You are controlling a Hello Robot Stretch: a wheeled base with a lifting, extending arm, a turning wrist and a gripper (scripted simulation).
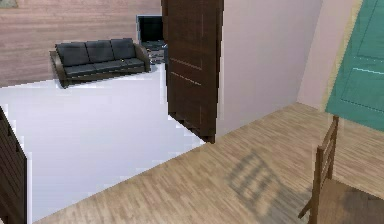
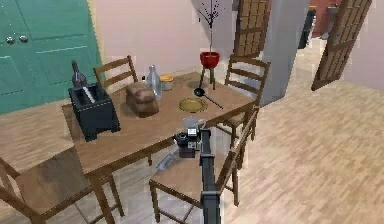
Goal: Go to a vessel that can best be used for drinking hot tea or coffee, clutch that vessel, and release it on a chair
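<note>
On the wooden dining table [image 2: 120,140] in the arm side view, a small pale cup-like vessel [image 2: 193,124] stands near the front edge. The dark arm [image 2: 208,185] rises from the bottom edge, and my gripper [image 2: 187,136] ends right at that vessel. The vessel rests on the tabletop there, so I cannot tell whether the gripper holds anything. A wooden chair [image 2: 190,176] sits tucked under the table just below the gripper, left of the arm. A second chair [image 2: 45,186] stands at the table's left corner.
The table also carries a black toaster [image 2: 93,110], a bread loaf [image 2: 142,98], a plate [image 2: 190,105], a bottle [image 2: 153,80] and a red vase with twigs [image 2: 209,58]. More chairs [image 2: 247,76] ring it. The forward view has a black sofa [image 1: 98,58], a dark door [image 1: 192,65] and a chair [image 1: 335,180].
</note>
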